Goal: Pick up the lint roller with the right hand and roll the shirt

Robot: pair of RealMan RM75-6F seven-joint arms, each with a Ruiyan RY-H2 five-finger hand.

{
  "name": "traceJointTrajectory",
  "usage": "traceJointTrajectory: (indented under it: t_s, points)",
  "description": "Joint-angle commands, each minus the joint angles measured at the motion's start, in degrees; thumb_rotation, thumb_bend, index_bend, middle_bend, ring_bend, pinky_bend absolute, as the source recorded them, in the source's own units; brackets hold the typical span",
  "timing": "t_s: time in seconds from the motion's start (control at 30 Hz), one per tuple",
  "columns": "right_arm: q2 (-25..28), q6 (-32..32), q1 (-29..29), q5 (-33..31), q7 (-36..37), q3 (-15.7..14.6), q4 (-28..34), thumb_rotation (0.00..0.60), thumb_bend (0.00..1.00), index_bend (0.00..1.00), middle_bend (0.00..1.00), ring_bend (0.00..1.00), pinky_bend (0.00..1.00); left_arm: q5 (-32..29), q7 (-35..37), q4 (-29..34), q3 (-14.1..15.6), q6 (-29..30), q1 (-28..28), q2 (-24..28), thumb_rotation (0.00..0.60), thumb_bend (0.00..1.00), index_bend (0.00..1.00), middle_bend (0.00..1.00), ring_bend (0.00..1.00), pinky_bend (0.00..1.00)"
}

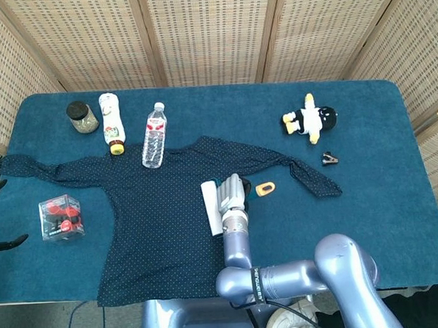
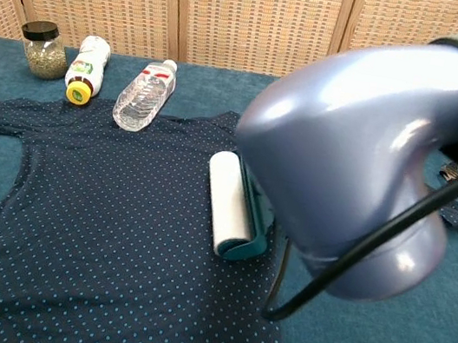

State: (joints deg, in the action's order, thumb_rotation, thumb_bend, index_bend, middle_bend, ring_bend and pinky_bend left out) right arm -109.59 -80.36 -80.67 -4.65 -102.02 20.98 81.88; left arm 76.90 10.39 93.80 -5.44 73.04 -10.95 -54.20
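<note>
While the lint roller (image 1: 210, 207) lies on the shirt (image 1: 155, 211) near its right edge, the right hand (image 1: 230, 196) grips its handle — orange tip (image 1: 265, 189) just beyond. Left hand — at the left edge of the head view.

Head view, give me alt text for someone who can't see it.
The robot's right hand holds a lint roller on a dark dotted shirt spread over a blue table. Behind the shirt lie a water bottle, a white bottle and a jar; a penguin plush lies far right, a clear box left.
</note>
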Motion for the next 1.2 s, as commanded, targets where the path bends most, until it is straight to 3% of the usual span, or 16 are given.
traceJointTrajectory:
  t_s: [0.03, 0.5, 0.7, 1.0, 1.2]
  points:
    - [-2.70, 0.33, -1.82, 0.49, -0.54, 1.42, -1.84, 0.600, 1.00, 0.84, 1.00, 1.00, 1.00, -0.29, 0.33, -0.27, -0.10, -0.35, -0.13, 0.04, 0.600, 0.00, 0.00, 0.00, 0.00, 0.00]
    - [-12.75, 2.17, -9.78, 2.94, -1.93, 7.91, -8.64, 0.600, 1.00, 0.84, 1.00, 1.00, 1.00, -0.64, 1.34, -0.89, -0.13, -1.24, -0.40, 0.02, 0.600, 0.00, 0.00, 0.00, 0.00, 0.00]
    - [-15.04, 2.52, -11.21, 3.48, -2.59, 9.23, -10.95, 0.600, 1.00, 0.84, 1.00, 1.00, 1.00, -0.57, 2.06, -1.16, -0.11, -1.38, -0.40, 0.16, 0.600, 0.00, 0.00, 0.00, 0.00, 0.00]
    - [-13.87, 1.28, -8.54, 4.25, -3.16, 8.02, -10.35, 0.600, 1.00, 0.84, 1.00, 1.00, 1.00, -0.14, 2.80, -1.38, -0.02, -1.06, -0.21, 0.31, 0.600, 0.00, 0.00, 0.00, 0.00, 0.00]
    - [-9.97, -0.01, -4.20, 5.36, -3.29, 4.65, -7.43, 0.600, 1.00, 0.84, 1.00, 1.00, 1.00, -0.29, 2.19, -1.26, -0.03, -1.02, -0.25, 0.21, 0.600, 0.00, 0.00, 0.00, 0.00, 0.00]
